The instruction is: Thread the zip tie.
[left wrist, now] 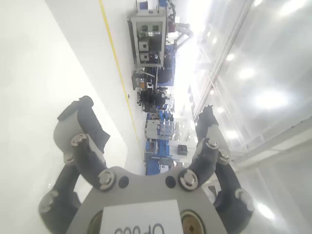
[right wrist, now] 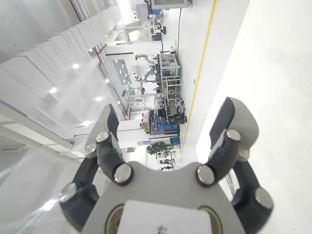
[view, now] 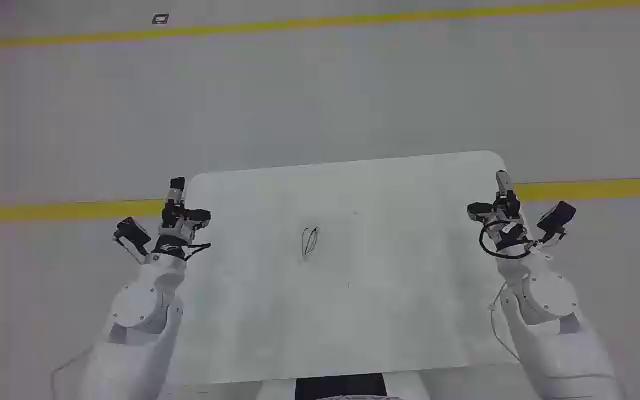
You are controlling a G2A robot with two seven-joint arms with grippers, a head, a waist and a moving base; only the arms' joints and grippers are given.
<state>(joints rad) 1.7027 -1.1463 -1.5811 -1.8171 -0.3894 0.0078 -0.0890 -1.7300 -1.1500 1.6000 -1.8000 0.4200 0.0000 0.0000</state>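
White table: 1 zip tie; left gripper, right gripper fingers apart.

Showing a smooth, matt white top on the table at frame centre. Reading the zip tie at its middle as thin dark plastic. Showing matt black ribbed pads on satin grey metal fingers at the right gripper; showing the same matt black and grey on the left gripper. Carrying polished, glossy metal screw heads at the joints, lower half of the frame.
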